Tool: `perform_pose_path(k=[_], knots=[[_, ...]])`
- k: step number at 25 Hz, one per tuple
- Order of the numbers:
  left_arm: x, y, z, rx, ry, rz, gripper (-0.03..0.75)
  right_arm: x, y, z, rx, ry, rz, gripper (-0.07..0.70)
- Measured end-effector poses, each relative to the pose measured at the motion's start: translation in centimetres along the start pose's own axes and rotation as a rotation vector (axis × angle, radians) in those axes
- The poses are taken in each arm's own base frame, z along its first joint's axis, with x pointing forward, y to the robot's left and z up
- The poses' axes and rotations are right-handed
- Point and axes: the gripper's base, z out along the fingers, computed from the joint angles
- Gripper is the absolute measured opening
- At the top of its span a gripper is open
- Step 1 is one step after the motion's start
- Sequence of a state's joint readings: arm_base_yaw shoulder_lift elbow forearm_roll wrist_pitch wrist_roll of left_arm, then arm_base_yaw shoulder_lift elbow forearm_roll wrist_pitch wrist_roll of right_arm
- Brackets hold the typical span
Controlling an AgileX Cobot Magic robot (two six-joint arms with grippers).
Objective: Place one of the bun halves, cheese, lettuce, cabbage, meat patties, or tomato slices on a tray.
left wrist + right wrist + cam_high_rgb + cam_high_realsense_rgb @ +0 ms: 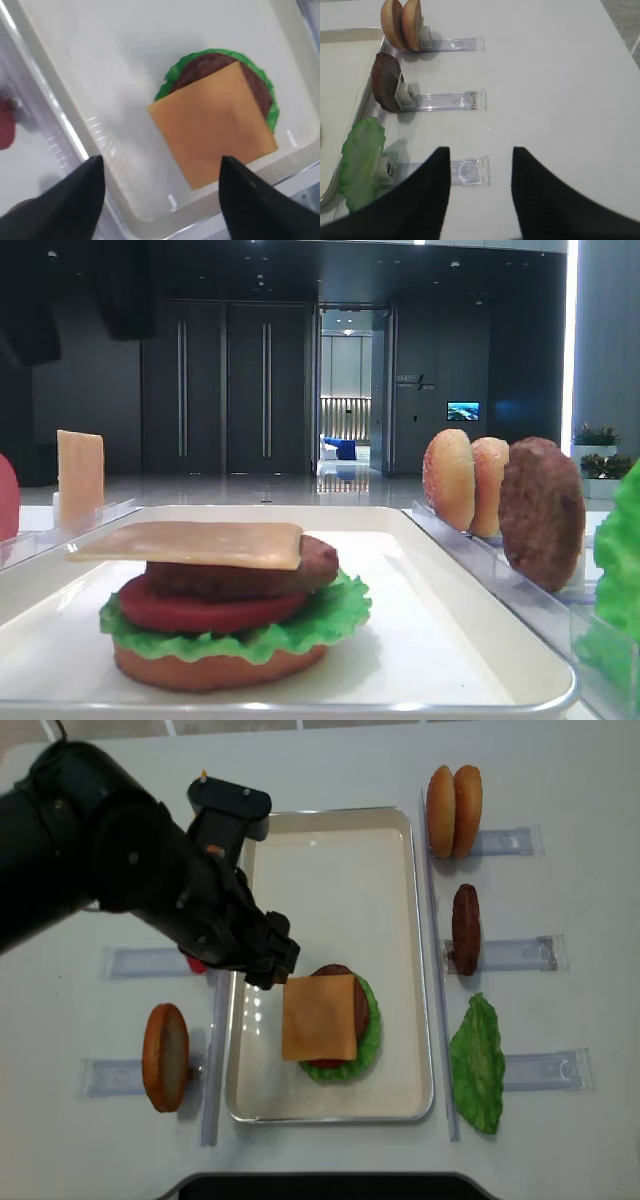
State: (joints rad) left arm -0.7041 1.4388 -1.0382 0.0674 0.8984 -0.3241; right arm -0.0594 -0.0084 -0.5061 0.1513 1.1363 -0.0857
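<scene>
The cheese (319, 1017) is laid atop the stacked patty, tomato and lettuce (372, 1020) on the tray (340, 850). The left gripper (160, 192) is held wide open, empty, above it. Spare buns (454, 810) are racked beside the tray.

A: Where is the left arm (120, 870)?
B: It reaches in from the upper left, its wrist bent downward.
A: And the left gripper (160, 192)?
B: Jaws wide apart, nothing between them.
A: The right gripper (480, 192)?
B: Fingers spread too, holding nothing.
</scene>
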Motion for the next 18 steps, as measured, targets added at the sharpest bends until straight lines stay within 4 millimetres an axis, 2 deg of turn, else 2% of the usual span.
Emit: perform_pose_path(k=[7,18], knots=[[-0.5,2.2,-1.9,-0.191,0.079,0.028,0.489,0.0,0.0,0.0,0.0,0.0,0.0,0.283],[0.0,11.0,-2.4,-0.3,0.214,-0.147,0.481,0.0,0.0,0.0,0.0,0.0,0.0,0.283]])
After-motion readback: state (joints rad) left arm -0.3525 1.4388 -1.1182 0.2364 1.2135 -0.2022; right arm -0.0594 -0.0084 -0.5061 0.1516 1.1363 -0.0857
